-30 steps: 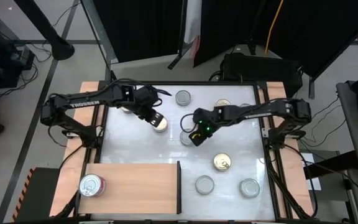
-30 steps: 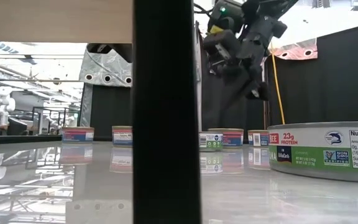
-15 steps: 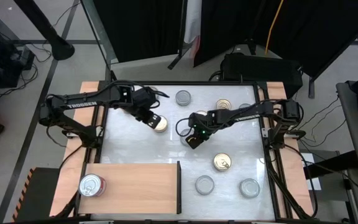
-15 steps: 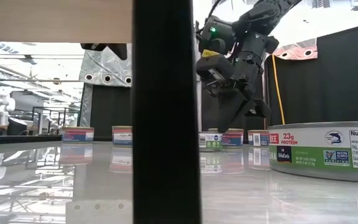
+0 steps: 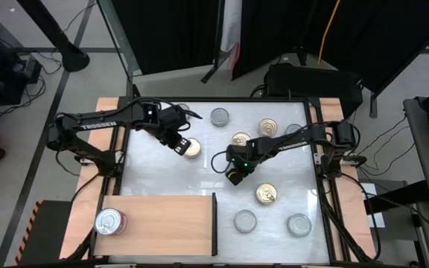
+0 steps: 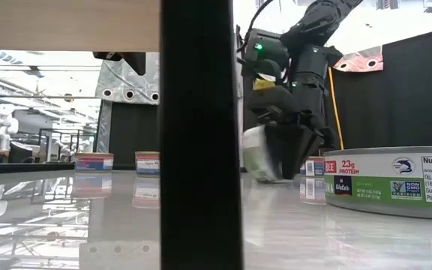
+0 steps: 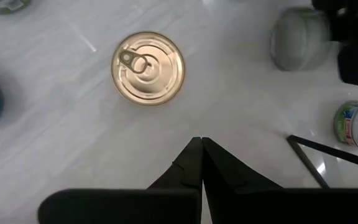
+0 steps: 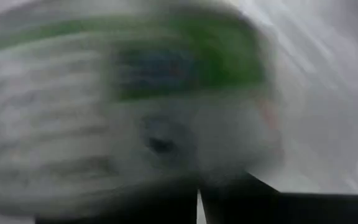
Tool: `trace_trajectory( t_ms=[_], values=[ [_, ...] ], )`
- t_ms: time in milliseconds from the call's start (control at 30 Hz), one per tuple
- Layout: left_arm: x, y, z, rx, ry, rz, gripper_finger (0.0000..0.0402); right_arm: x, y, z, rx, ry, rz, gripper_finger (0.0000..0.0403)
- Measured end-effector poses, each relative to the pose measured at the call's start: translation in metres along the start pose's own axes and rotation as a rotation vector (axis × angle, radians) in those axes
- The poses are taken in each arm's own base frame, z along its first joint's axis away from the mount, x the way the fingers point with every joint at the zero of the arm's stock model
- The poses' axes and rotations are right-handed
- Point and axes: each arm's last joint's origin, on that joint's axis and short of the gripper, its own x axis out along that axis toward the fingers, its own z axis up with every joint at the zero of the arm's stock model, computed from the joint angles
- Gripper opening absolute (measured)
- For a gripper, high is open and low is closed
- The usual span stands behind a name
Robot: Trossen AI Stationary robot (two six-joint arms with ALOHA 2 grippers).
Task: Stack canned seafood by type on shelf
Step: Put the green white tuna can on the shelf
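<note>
My right gripper (image 5: 234,174) is low over the table's middle, shut, with its fingers against a green-labelled silver tin (image 6: 256,154). That tin fills the right wrist view (image 8: 135,93) as a blur and is tipped up on its rim. My left gripper (image 5: 178,143) hangs shut high above and beside a gold pull-tab tin (image 7: 148,68), clear of it. The shelf (image 5: 162,223) lies at the near left, and a red-labelled tin (image 5: 110,221) stands on its left end. Other gold tins (image 5: 267,194) and silver tins (image 5: 245,220) stand flat on the white tabletop. My right gripper meets the green-labelled tin's side wall (image 6: 265,159) with its shut fingers (image 6: 289,150), coming down from above. The tin is tilted, its lid facing the near side and its lower rim (image 6: 261,178) on the table. The exact spot of contact is hidden behind the tin.
A silver tin (image 5: 220,117) and two gold tins (image 5: 267,128) (image 5: 240,139) stand toward the far edge, and another silver tin (image 5: 299,224) stands near right. The shelf's dark upright edge (image 5: 214,223) stands between the board and the near tins. A large tin (image 6: 392,180) sits close to the low camera.
My right gripper has come down and moved toward the table's near edge, onto the green-labelled tin. That tin stood flat half a second ago and is now tipped up on its rim.
</note>
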Motion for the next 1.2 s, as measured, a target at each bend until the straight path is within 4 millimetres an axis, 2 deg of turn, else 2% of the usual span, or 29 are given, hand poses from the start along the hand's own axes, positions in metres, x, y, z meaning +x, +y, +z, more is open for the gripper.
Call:
trace_trajectory(
  t_ms=[200,300,500,633,733,867,1067,1133,1200],
  values=[
    [0.000,0.000,0.000,0.001,0.001,0.004,0.0006,0.007,0.001,-0.005,0.005,-0.007,-0.065,0.0000],
    [0.000,0.001,-0.001,0.007,0.006,0.007,0.0006,-0.001,0.000,-0.008,0.019,-0.022,-0.106,0.0000],
    [0.000,0.001,-0.001,0.039,0.010,0.011,0.0006,-0.043,-0.011,-0.019,0.056,-0.029,-0.181,0.0000],
    [0.000,0.001,-0.001,0.070,0.009,0.010,0.0006,-0.085,-0.011,-0.027,0.126,-0.122,-0.092,0.0018],
    [0.000,0.001,-0.001,0.090,0.008,0.009,0.0006,-0.107,-0.003,-0.035,0.151,-0.210,0.000,0.0061],
    [0.000,0.000,0.000,0.100,0.008,-0.016,0.0006,-0.116,0.009,-0.044,0.154,-0.246,0.091,0.0160],
    [0.000,-0.004,0.003,0.111,-0.010,-0.066,0.0017,-0.104,0.023,-0.041,0.164,-0.326,0.116,0.0343],
    [0.000,-0.004,0.003,0.110,-0.011,-0.068,0.0032,-0.097,0.024,-0.035,0.169,-0.335,0.114,0.0382],
    [0.000,-0.004,0.003,0.108,-0.009,-0.070,0.0049,-0.089,0.022,-0.031,0.156,-0.327,0.082,0.0392]
  ],
)
